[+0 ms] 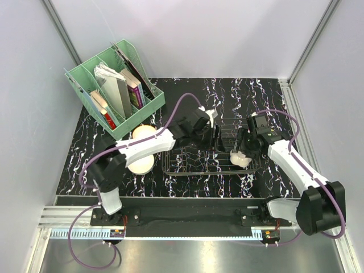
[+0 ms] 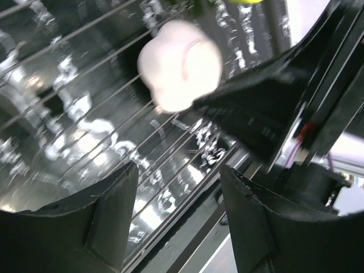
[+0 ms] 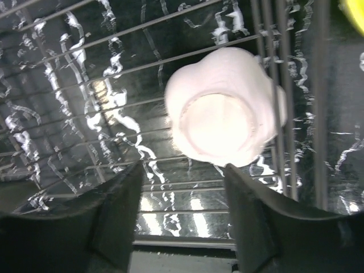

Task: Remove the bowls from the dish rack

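Your right fingers (image 3: 114,216), spread and empty, hover by the white bowl (image 3: 222,108); close off-centre and it could snag the dish rack (image 1: 187,169) wires. Your left fingers (image 2: 114,210) are spread and empty too.

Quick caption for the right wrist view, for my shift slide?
Open right gripper over the dish rack, a white bowl on the wires just beyond its fingertips.

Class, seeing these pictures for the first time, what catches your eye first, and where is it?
A mint-green organiser full of books stands at the far left of the black marbled table. In the middle, a dark wire dish rack holds a white bowl at its right end. Two cream bowls sit left of it.
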`<state>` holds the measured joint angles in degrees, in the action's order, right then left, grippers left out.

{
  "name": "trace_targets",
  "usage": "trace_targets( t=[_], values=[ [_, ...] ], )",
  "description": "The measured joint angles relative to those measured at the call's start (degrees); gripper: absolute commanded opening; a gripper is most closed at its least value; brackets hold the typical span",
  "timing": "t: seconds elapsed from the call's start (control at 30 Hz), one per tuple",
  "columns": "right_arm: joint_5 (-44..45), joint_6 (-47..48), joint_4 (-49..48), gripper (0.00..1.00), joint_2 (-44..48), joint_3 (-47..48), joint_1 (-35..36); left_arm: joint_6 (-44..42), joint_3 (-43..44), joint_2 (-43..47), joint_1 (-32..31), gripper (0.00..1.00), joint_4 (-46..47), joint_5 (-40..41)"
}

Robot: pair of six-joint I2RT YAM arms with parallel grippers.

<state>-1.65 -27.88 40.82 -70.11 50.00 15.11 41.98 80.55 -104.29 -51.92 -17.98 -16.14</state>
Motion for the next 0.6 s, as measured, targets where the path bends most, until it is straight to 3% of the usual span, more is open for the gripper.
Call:
trace_targets(
  t=[0.27, 0.6],
  values=[
    [6.12, -0.24, 0.15, 0.69, -0.37, 0.04, 0.48, -0.96, -5.05, 9.2, 0.39, 0.63, -1.22, 4.31],
    [8.39, -0.2, 0.42, 0.66, -5.92, 0.63, 1.33, -1.2, -7.13, 9.25, 0.48, 0.62, -1.97, 4.83]
  ],
)
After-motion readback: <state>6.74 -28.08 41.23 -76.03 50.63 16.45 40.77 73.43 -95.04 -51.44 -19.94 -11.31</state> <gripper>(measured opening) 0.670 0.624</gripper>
